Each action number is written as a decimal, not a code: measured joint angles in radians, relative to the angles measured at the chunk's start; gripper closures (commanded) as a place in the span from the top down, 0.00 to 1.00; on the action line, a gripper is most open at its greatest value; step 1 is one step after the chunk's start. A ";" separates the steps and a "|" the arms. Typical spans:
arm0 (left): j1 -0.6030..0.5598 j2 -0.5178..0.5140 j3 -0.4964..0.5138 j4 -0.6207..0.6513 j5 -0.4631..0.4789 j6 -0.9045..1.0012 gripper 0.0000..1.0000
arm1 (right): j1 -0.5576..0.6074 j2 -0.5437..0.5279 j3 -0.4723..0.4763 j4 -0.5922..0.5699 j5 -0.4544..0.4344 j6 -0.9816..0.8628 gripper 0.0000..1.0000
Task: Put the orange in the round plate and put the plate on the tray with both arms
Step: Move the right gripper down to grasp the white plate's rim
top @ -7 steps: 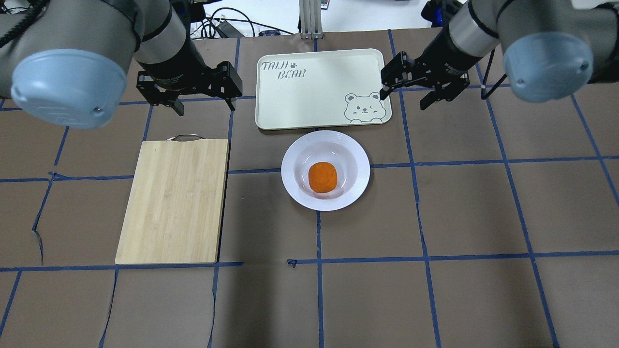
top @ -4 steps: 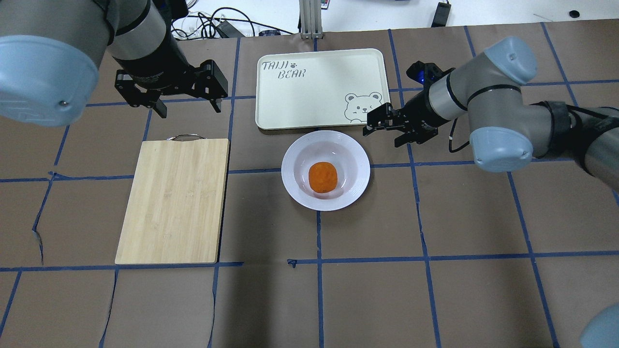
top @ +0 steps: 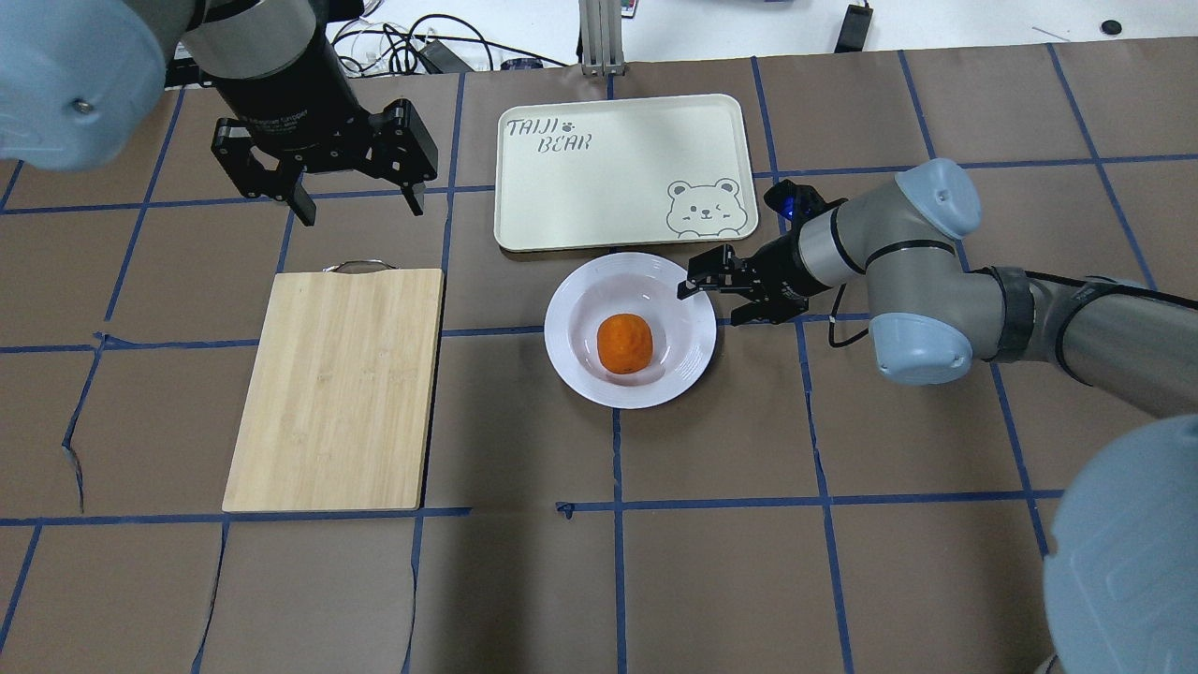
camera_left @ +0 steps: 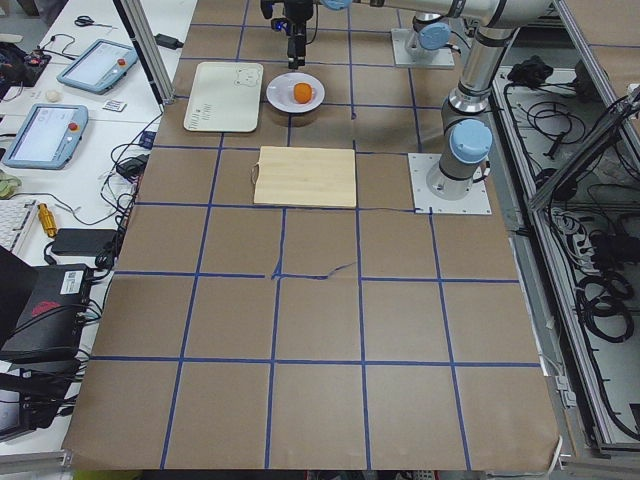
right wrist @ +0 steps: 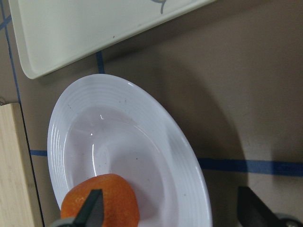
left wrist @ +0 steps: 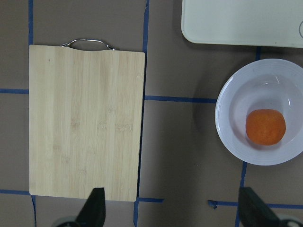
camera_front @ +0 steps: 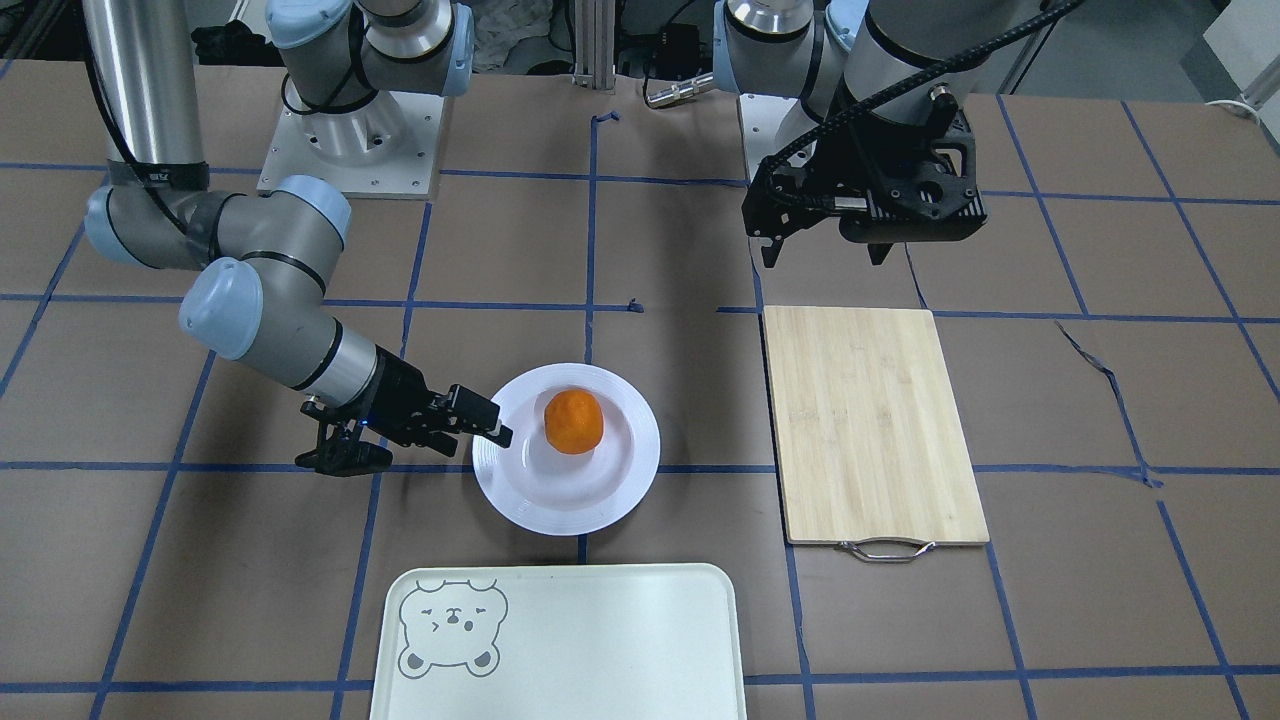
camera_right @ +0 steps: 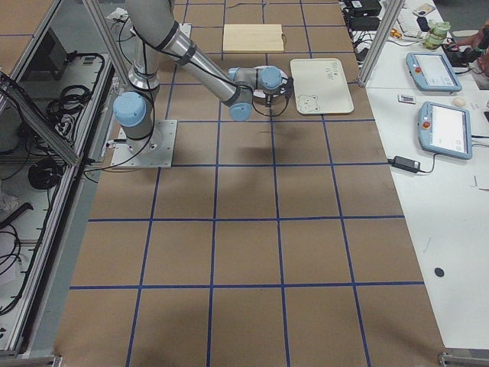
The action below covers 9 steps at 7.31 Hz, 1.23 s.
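One orange (top: pixel 624 343) was seen lying in the sunken centre of one round plate (top: pixel 578 373). The plate was set on the table (top: pixel 842 571) just beside the long edge of one tray (top: pixel 608 187), not on it. One bear face (top: pixel 711 208) was printed in the tray's corner nearest the plate. One bamboo cutting board (top: pixel 332 393) was laid flat to the plate's side and apart from it, with its single metal handle (top: pixel 357 267) at the end towards the tray's side of the table.

Two arms were counted, a left arm (top: pixel 267 51) and a right arm (top: pixel 936 281), each fitted with one gripper. The right gripper (top: pixel 711 302) was held low at the plate's edge on the side away from the board, with its jaws spread. In the wrist view the rim lay between them, one finger over the plate's inside near the orange and the other outside, over the table. Whether either finger touched the rim could not be told. The left gripper (top: pixel 360 213) was held high above the board's side of the table. Its jaws were spread wide and empty, well apart from the plate and tray.
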<state>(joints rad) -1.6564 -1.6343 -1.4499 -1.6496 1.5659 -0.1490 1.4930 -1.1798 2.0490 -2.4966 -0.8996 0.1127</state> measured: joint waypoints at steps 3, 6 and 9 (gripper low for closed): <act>0.000 0.000 0.000 -0.001 0.005 0.000 1.00 | 0.021 0.029 0.010 -0.021 0.011 0.017 1.00; 0.000 0.001 0.000 -0.001 0.007 0.000 1.00 | 0.039 0.043 0.012 -0.036 0.011 0.020 0.99; 0.000 0.001 -0.001 -0.001 0.009 0.000 1.00 | 0.046 0.065 0.013 -0.062 0.011 0.021 0.86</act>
<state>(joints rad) -1.6567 -1.6337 -1.4509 -1.6506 1.5751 -0.1489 1.5386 -1.1145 2.0617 -2.5583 -0.8881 0.1338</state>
